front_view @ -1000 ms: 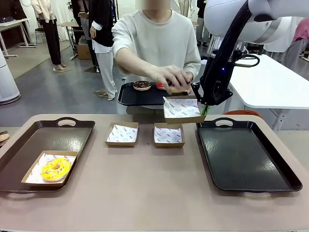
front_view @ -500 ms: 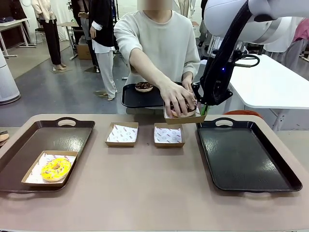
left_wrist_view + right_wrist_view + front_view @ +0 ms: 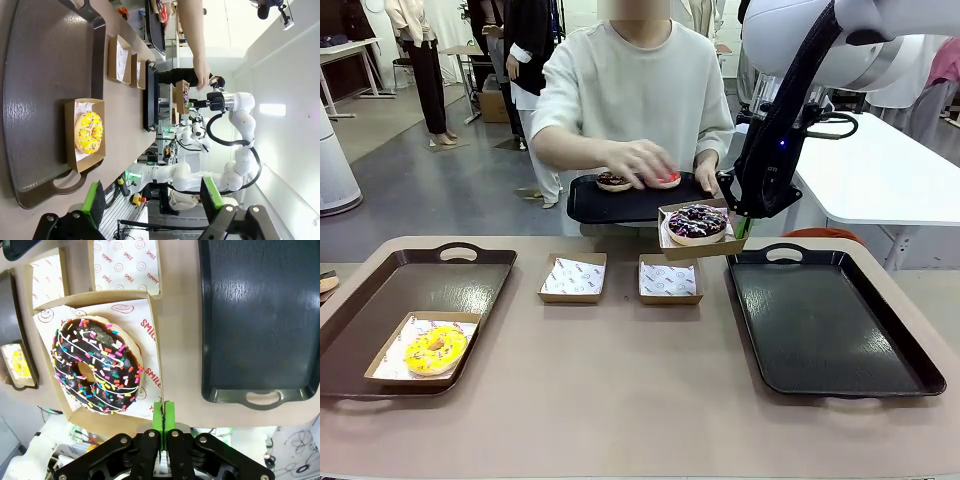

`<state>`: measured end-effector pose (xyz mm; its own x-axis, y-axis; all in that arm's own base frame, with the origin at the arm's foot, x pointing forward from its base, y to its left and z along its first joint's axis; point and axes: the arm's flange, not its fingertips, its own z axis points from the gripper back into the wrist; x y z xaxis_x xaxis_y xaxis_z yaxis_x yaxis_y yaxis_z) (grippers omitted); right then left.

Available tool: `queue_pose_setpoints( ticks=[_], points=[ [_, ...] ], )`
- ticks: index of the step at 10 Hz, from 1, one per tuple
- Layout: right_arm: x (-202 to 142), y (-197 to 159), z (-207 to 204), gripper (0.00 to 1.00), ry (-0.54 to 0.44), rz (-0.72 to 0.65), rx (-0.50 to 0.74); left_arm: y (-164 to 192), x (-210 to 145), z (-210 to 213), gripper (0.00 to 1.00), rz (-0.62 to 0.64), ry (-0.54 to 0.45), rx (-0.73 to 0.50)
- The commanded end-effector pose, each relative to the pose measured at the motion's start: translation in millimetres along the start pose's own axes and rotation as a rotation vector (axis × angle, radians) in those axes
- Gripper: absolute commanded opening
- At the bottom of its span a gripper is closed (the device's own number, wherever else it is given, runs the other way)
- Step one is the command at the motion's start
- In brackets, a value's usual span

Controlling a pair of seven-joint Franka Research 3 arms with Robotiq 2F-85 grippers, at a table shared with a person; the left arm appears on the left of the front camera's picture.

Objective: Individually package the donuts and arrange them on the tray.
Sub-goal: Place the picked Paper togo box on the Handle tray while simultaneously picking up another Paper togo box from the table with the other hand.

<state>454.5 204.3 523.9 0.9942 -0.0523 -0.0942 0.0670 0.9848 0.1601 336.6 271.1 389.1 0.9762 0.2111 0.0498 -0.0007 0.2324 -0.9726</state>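
Hand [image 3: 638, 160] now off box [image 3: 705, 247], at red donut [image 3: 667, 180]; sprinkled donut [image 3: 697, 222] inside, R gripper [image 3: 161, 415] pinching box rim. L wrist cam: L gripper [image 3: 152, 195] agape, yellow donut [image 3: 88, 132] near tray [image 3: 45, 60] corner.

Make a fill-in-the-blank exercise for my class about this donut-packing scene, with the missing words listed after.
1. The right gripper is shut on a cardboard box holding a dark donut topped with coloured ____.
2. The yellow-iced donut sits boxed on the tray at the robot's ____.
3. The empty lined boxes standing on the table number ____.
4. The left gripper has its fingers spread wide, so it is ____.
Missing words: sprinkles; left; two; open.
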Motion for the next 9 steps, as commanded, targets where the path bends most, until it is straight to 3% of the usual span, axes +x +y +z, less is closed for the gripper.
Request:
queue_pose_setpoints(
  ticks=[1,9],
  points=[
    [-2.1,-1.1,1.5,0.00,-0.001,-0.001,0.007,-0.6,-2.5,1.3,1.00,-0.006,-0.001,-0.009],
    [-2.1,-1.1,1.5,0.00,-0.001,-0.001,0.007,-0.6,-2.5,1.3,1.00,-0.006,-0.001,-0.009]
  ],
)
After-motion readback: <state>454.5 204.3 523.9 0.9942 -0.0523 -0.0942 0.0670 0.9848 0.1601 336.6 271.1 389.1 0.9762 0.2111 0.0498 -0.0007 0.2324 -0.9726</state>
